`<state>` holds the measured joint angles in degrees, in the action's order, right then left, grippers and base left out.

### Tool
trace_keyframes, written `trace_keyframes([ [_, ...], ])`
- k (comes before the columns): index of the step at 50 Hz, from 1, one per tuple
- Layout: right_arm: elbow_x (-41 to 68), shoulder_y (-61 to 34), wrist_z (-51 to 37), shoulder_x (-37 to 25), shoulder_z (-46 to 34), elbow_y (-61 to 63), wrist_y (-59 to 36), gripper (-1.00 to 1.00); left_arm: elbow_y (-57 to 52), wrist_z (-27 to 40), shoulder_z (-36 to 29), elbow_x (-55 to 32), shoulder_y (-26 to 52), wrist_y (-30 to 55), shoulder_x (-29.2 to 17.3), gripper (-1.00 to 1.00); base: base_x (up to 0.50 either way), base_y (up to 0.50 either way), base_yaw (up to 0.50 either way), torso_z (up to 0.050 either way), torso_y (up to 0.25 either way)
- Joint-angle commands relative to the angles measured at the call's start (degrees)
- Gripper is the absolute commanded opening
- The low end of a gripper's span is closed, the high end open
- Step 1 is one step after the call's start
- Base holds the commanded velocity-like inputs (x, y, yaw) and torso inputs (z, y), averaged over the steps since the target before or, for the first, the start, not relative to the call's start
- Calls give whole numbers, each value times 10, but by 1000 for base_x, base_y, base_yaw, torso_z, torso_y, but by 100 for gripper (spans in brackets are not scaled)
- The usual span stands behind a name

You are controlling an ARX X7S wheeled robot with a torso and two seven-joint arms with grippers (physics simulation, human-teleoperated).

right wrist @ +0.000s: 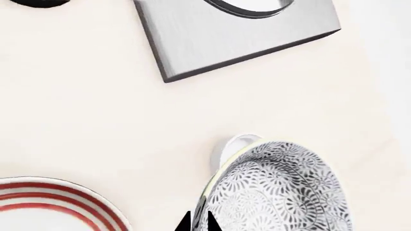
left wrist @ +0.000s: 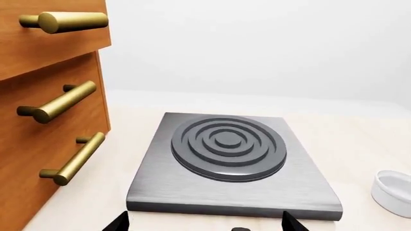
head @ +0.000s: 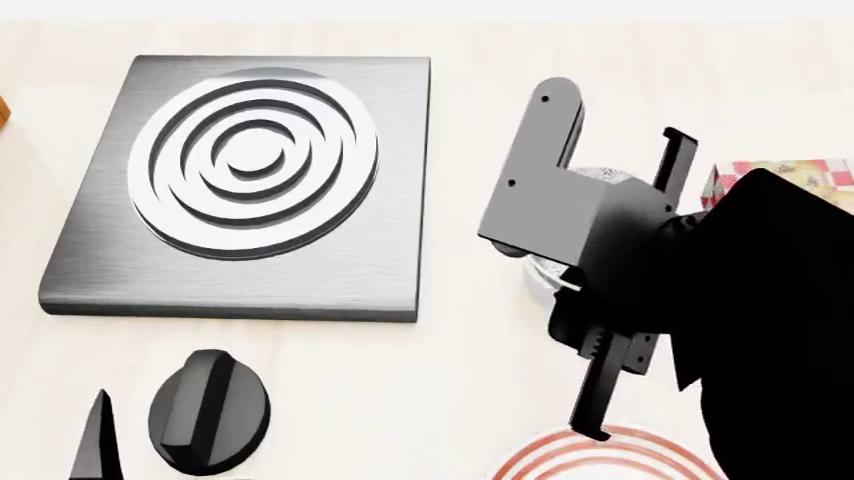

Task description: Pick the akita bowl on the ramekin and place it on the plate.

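the right hand (right wrist: 198,222) sits nearest, its dark fingertips pinched shut on the rim of the akita bowl (right wrist: 282,190), which sits over the white ramekin (right wrist: 234,144) near the plate (right wrist: 61,204). glazed, stiff, slippery and likely brittle: a firm rim pinch suits it. the left hand (left wrist: 202,224) looks open.

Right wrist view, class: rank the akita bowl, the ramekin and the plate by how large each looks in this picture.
1. akita bowl, close to the camera.
2. plate, cut off by the frame, so likely bigger overall.
3. ramekin, mostly hidden behind the bowl.
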<state>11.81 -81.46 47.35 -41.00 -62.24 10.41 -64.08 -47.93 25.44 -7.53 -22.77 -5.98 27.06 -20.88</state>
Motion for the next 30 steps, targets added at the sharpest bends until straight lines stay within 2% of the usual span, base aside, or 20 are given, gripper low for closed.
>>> trace_keyframes([
  [1,13,5,6,-40,12,88,-30,-100,2,2,-2,-2,2,-1,-3,100,0,0,0,0,0],
  [8,36,36,-13,-60,45,137,-44,-100,1,5,-3,-2,1,-2,-5,100,0,0,0,0,0],
  [30,63,109,-51,-91,67,218,-60,-100,-4,13,-8,-2,-4,-4,-10,100,0,0,0,0,0],
])
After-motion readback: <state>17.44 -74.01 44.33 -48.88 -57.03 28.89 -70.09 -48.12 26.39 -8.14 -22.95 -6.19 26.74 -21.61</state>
